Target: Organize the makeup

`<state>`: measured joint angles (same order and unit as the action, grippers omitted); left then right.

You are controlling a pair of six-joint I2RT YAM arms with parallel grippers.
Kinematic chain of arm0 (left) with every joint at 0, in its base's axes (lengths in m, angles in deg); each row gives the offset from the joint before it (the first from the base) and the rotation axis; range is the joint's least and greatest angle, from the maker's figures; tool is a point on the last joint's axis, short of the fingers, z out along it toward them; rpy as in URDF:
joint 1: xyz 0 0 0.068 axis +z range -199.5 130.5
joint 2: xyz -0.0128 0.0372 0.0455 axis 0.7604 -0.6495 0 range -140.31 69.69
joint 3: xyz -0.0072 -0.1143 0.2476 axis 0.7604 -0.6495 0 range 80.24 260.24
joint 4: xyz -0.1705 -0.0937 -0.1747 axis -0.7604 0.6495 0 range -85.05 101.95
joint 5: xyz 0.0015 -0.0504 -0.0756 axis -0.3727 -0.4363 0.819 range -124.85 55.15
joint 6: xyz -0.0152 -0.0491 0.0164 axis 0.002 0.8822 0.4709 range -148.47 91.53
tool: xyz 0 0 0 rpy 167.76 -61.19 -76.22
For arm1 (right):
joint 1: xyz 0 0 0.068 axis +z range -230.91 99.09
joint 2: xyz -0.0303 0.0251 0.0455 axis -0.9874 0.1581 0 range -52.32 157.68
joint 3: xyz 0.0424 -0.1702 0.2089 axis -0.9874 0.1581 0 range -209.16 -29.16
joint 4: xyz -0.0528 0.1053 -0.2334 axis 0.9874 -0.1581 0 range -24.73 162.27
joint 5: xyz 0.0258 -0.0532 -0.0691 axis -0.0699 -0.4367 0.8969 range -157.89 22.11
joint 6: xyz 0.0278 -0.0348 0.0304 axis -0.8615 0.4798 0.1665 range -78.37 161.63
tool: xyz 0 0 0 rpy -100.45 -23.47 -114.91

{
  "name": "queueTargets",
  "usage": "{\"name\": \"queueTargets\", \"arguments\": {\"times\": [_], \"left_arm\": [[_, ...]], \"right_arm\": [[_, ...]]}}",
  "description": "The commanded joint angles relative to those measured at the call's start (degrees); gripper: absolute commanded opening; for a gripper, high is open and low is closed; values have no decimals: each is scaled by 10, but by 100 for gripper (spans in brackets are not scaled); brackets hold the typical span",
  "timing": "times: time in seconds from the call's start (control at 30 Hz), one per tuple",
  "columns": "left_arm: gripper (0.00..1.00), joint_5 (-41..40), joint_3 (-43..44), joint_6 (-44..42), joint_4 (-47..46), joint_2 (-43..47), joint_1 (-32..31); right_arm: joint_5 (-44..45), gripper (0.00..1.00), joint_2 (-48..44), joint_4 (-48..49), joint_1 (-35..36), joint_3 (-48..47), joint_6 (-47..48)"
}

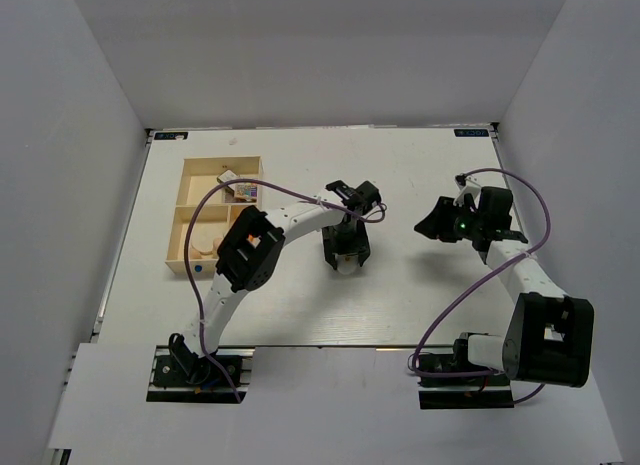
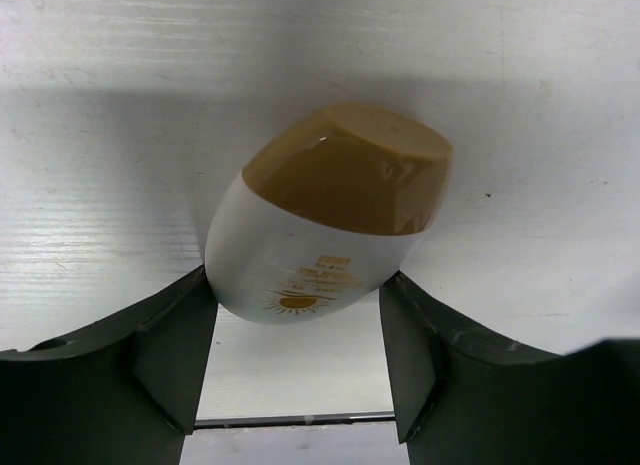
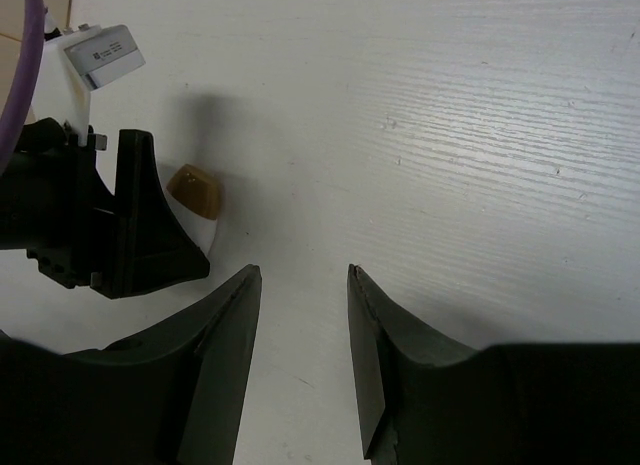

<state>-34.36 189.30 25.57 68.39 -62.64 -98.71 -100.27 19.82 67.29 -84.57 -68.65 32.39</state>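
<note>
A makeup tube (image 2: 330, 210), white at one end and orange-brown at the other, lies on the white table (image 2: 540, 125). My left gripper (image 2: 295, 285) points down over it, and its two fingers press against either side of the white end. From above, the left gripper (image 1: 345, 257) stands mid-table with the tube (image 1: 345, 268) showing just beneath it. My right gripper (image 1: 432, 223) hovers to the right, open with nothing between its fingers (image 3: 225, 315). The right wrist view also catches the tube (image 3: 196, 191) beside the left gripper's dark fingers (image 3: 150, 235).
A light wooden compartment tray (image 1: 222, 162) sits at the back left. It holds a multicolour palette (image 1: 243, 190) in an upper compartment and beige items (image 1: 205, 249) in a lower one. White walls enclose the table on three sides.
</note>
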Motion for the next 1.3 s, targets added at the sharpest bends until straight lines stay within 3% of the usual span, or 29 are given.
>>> {"name": "queueTargets", "arguments": {"times": [0.0, 0.03, 0.13, 0.47, 0.73, 0.93, 1.13, 1.27], "left_arm": [[39, -8, -41, -35, -25, -26, -2], [30, -6, -55, -39, -37, -17, -2], [23, -6, -88, -61, -69, 20, -2], [22, -73, -134, -80, -76, 151, 24], [23, -56, -161, -79, -77, 140, 24], [29, -62, -155, -79, -66, 130, 24], [51, -52, -161, -67, -81, 137, 24], [52, -46, -157, -62, -84, 134, 24]], "right_arm": [[-16, 46, -18, 22, -5, 3, -10], [-17, 46, -18, 22, -4, 4, -12], [-19, 46, -21, 22, -5, 6, -15], [-22, 46, -21, 22, -6, 11, -16], [-21, 46, -21, 22, -6, 10, -14], [-22, 46, -21, 22, -7, 14, -14], [-23, 47, -21, 23, -7, 16, -9], [-25, 48, -20, 24, -6, 18, -4]]}}
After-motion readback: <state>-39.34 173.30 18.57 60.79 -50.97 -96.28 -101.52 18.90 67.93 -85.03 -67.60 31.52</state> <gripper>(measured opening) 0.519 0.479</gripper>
